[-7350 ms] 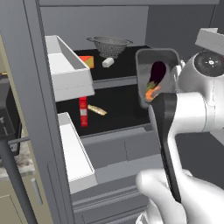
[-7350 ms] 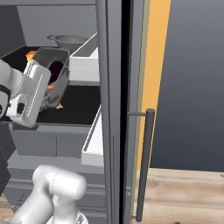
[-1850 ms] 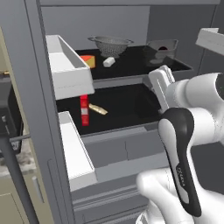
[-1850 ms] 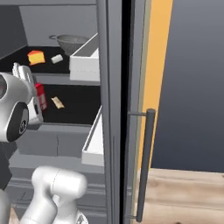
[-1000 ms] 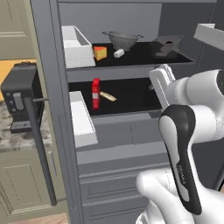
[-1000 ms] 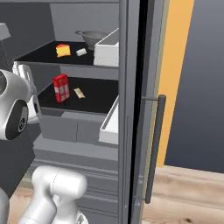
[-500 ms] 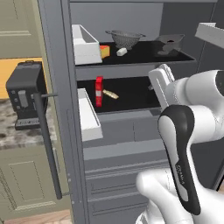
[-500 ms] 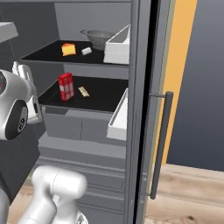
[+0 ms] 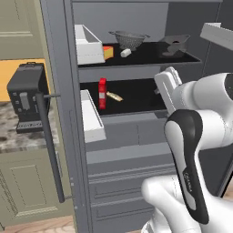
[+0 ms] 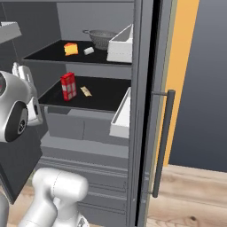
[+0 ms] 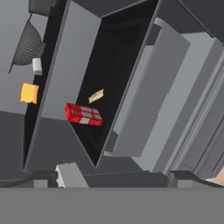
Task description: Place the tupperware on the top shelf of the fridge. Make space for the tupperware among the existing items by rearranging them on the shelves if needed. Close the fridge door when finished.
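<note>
The fridge [image 9: 136, 150] stands with both doors open. On the right end of its top shelf [image 9: 136, 64] sits the tupperware [image 9: 175, 44], a dark grey tub. A steel colander [image 9: 129, 38], an orange cheese wedge [image 9: 108, 52] and a small white block [image 9: 125, 53] share that shelf further left. One shelf down stand a red box [image 9: 102, 93] and a tan stick [image 9: 113, 96]. My gripper [image 11: 113, 178] hangs in front of the lower shelf, open, with nothing between its fingers. The hand view is rolled and shows the red box and the cheese [image 11: 29, 93].
The left door carries white bins [image 9: 93, 116] and a long bar handle [image 9: 50, 145]. The right door has its own handle [image 10: 162, 142] and bins [image 10: 120, 111]. A dark coffee machine [image 9: 27, 102] sits on the counter to the left. Grey drawer fronts [image 9: 132, 136] lie below the shelves.
The whole picture has shifted, so the base has moved: the fridge now sits further right in the left view, with more of the counter showing. Shelf items kept their places. The gripper stays open.
</note>
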